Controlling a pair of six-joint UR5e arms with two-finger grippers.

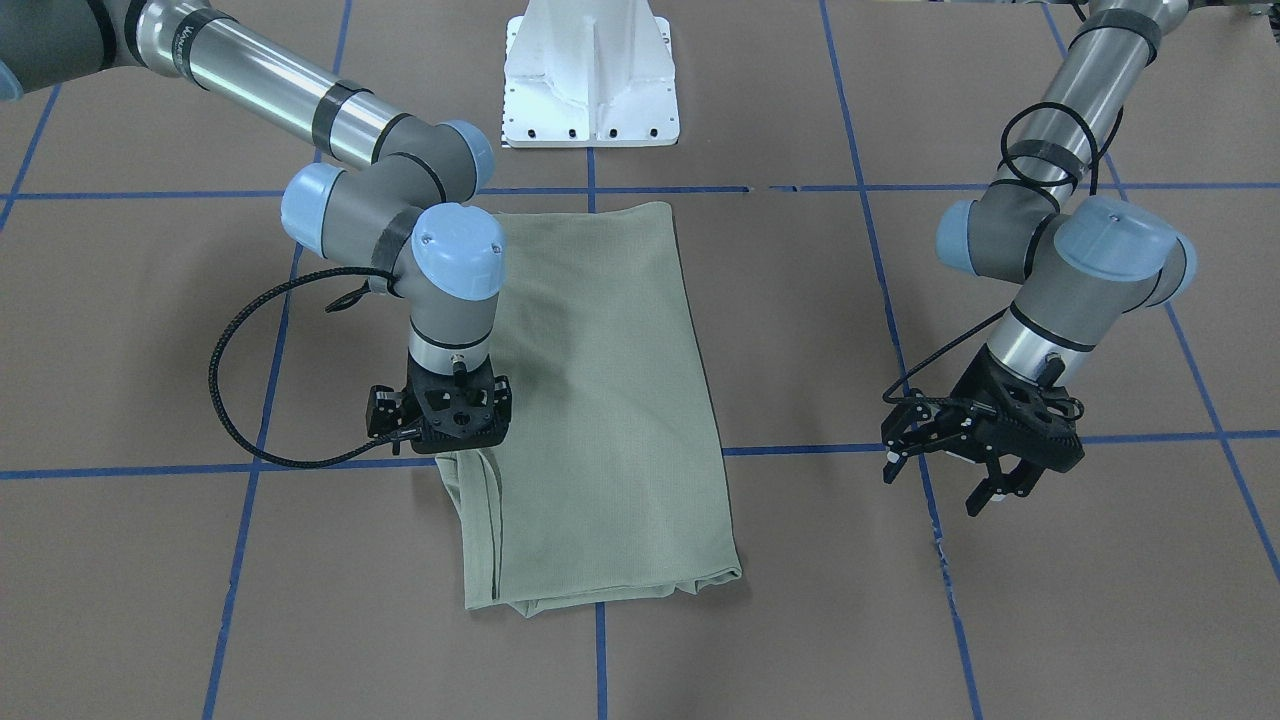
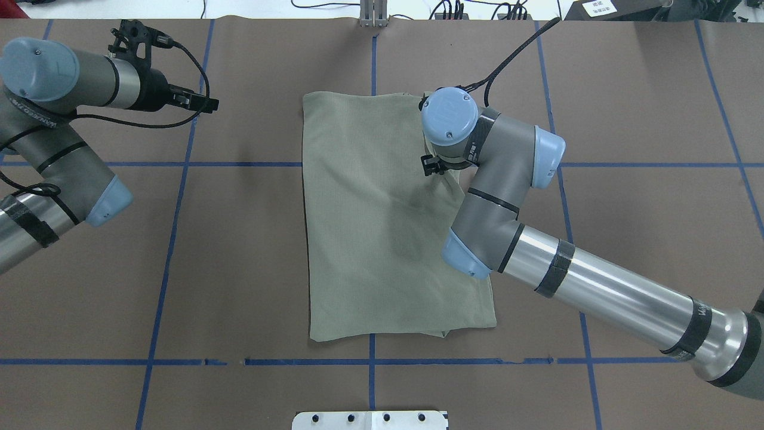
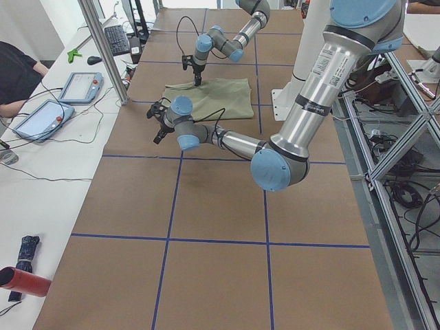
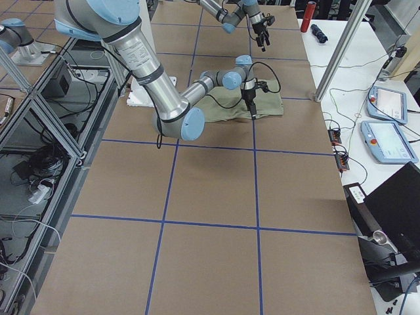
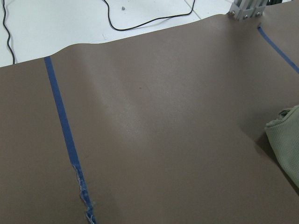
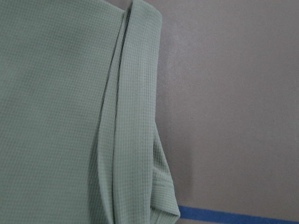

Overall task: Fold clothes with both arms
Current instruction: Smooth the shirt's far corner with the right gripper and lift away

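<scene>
**Shirt folded lengthwise; the cross fold looks still to do**

On the brown, matte worktop (image 1: 800,600) we see the sage shirt (image 1: 600,400) lying in the middle as a long, finely waffled rectangle. Its sleeves are tucked in and soft layered edges run along its right side, so we judge halving it remains. The right claw (image 1: 452,440) points down at that edge's far end, its fingers hidden, so we cannot tell its grip. The left claw (image 1: 935,490) hangs spread and empty, well apart to the left.

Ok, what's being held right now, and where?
Left gripper: open, empty. Right gripper sits at the shirt's layered side edge; whether it grips cannot be told.
</scene>
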